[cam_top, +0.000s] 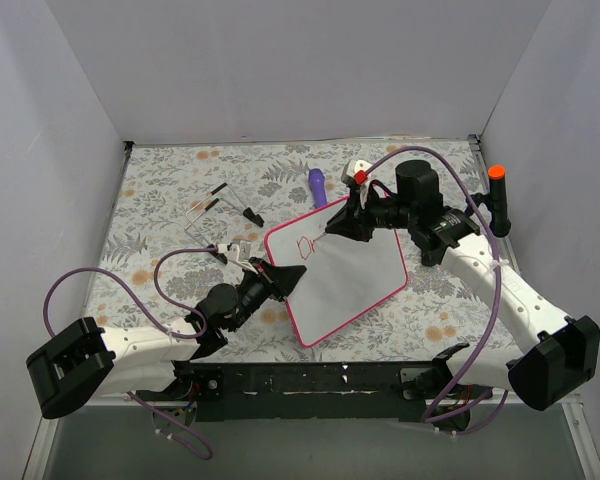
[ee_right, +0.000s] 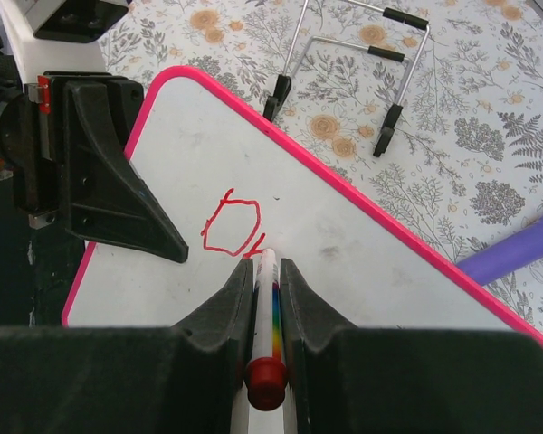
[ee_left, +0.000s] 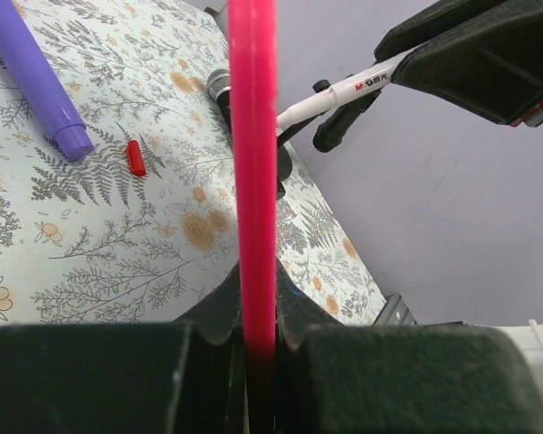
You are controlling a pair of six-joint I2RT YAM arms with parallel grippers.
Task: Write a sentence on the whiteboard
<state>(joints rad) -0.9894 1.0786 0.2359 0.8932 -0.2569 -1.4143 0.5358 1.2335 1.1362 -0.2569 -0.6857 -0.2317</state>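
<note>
Two jobs: left gripper point(ee_left: 258, 312) pinches the pink-framed white whiteboard point(cam_top: 360, 270) steady, so right gripper point(ee_right: 265, 268), squeezing the white marker pen point(ee_right: 270, 316), can write red.

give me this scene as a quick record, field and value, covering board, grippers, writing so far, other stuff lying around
board: white, pink frame, between the two arms
left gripper: shut on the board's near-left edge
right gripper: shut on a marker, tip at the writing
writing: one red loop, no whole word yet
also there: purple stick, wire stand, small red cap near the stick
</note>
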